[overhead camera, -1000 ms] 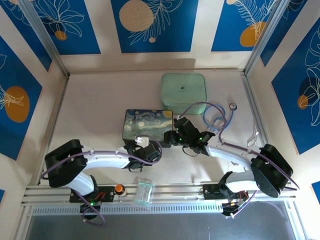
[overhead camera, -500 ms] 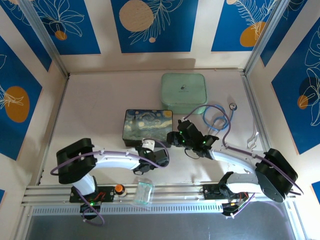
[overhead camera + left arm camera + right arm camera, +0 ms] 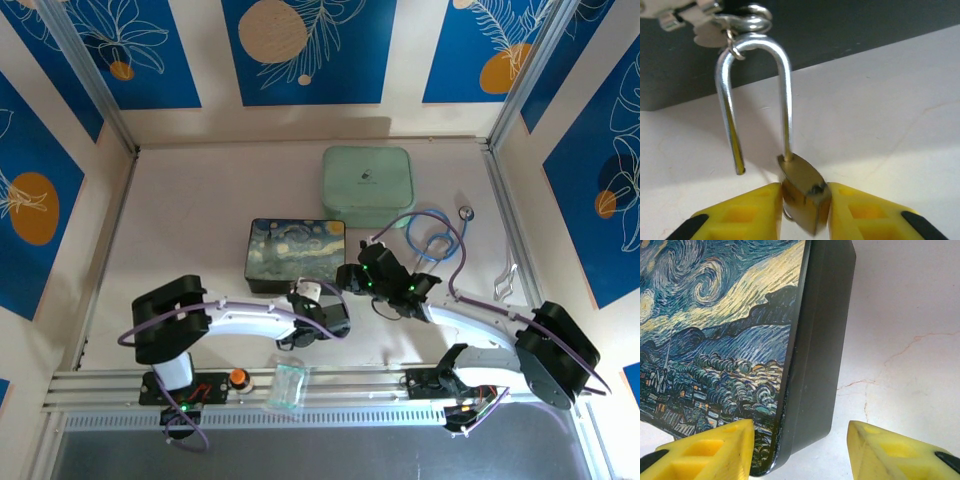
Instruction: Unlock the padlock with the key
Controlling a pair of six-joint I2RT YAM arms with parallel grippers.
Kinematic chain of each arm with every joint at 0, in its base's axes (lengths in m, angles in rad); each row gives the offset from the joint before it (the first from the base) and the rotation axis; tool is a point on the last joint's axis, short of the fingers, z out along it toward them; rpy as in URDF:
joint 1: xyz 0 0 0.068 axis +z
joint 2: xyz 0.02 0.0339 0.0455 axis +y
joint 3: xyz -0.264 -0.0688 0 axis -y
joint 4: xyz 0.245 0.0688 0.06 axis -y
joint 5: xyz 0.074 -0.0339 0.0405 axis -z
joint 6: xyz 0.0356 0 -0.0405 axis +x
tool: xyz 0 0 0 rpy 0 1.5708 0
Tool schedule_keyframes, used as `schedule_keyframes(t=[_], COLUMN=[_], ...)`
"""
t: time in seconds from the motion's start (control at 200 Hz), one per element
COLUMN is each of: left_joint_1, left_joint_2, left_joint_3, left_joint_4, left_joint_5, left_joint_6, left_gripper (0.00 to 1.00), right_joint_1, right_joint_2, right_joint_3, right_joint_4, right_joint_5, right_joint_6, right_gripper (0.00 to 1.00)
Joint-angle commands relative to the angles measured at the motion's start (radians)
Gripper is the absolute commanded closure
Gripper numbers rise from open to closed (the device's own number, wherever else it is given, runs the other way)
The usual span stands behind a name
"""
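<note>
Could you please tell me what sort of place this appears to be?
Probably a purpose-built robot test cell: a table enclosed by blue printed wall panels, aluminium rails along its near edge, with the left arm and right arm mounted there.

The right gripper (image 3: 800, 435) has its two yellow fingers (image 3: 705, 452) spread apart, with the near corner of a tin (image 3: 730, 340) between them. The tin's lid is painted with a swirling night sky, and its dark side wall stands clear of the right finger. Beside it, the pale table (image 3: 900, 340) shows thin reddish veins.
</note>
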Motion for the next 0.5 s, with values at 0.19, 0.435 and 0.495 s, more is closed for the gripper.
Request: schedule_keyframes(t=[0.19, 0.435, 0.495], left_joint_1=[-0.015, 0.08, 0.131], left_joint_2=[-0.162, -0.486, -0.581], left_joint_3=[-0.006, -0.13, -0.177], left_joint_4=[-0.007, 0.11, 0.16], left_joint_5=[0.02, 0.061, 0.108], left_joint_6=[0.02, 0.089, 0.108], left_gripper=[0.28, 0.01, 0.01], right_joint_1=[0.017, -0.013, 0.023], right_joint_2=[-0.116, -0.298, -0.32], right_joint_3=[-0.09, -0.12, -0.109], right_joint_4=[-0.022, -0.106, -0.147], right_joint_5=[0.042, -0.115, -0.103], right_joint_6=[0.011, -0.047, -0.038], right_gripper=[0.03, 0.01, 0.01])
